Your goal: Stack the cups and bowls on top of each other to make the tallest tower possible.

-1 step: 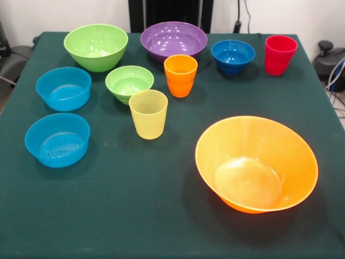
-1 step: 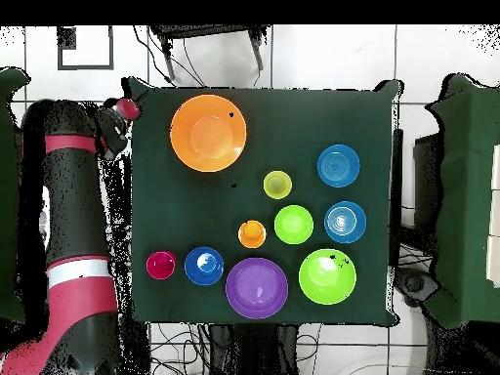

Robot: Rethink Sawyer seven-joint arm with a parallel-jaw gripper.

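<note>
Bowls and cups all stand apart and upright on the dark green surface (image 1: 161, 216): a huge orange plastic bowl (image 1: 256, 163) alone at one side, then the large purple plastic bowl (image 1: 173, 40), then a small translucent yellow ribbed cup (image 1: 148, 114). The red-and-black arm (image 2: 73, 195) lies beside the surface; whether its tool (image 2: 119, 109) is apart or together, I cannot tell.

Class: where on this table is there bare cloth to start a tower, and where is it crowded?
Bare cloth lies along the front edge, between the lower light blue bowl and the huge orange bowl. Crowded: the far half, around the small green bowl, orange cup and yellow cup.
</note>
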